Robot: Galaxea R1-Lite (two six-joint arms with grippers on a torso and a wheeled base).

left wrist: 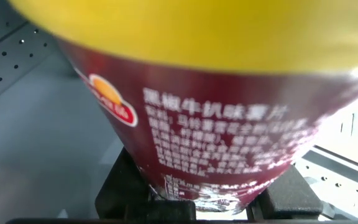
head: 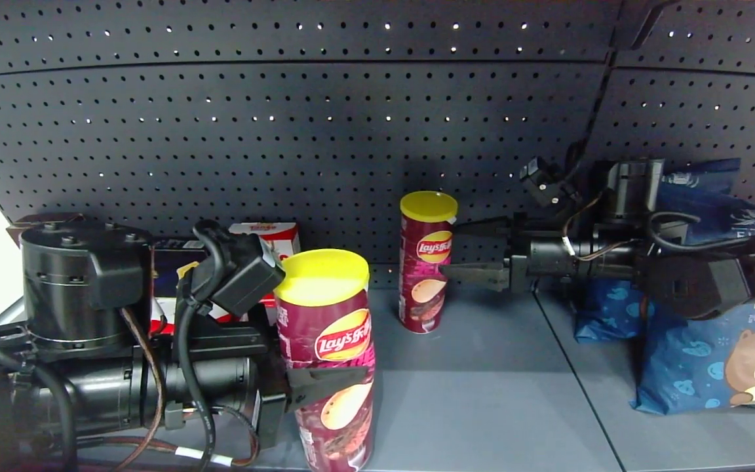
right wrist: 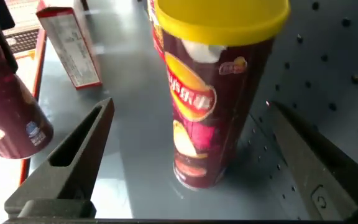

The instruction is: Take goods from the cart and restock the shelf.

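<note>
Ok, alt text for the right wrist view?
A yellow-lidded maroon chip can stands upright on the grey shelf by the pegboard, ahead of the open right tool. Beyond it are a red-and-white box and a second can.

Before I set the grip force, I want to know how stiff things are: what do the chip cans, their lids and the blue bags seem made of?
Chip cans: probably paperboard tubes under a glossy printed wrap; straight walls, light sheen. Lids: likely yellow plastic, smooth, with a moulded rim. Blue bags: soft printed film, creased and puffy.
</note>
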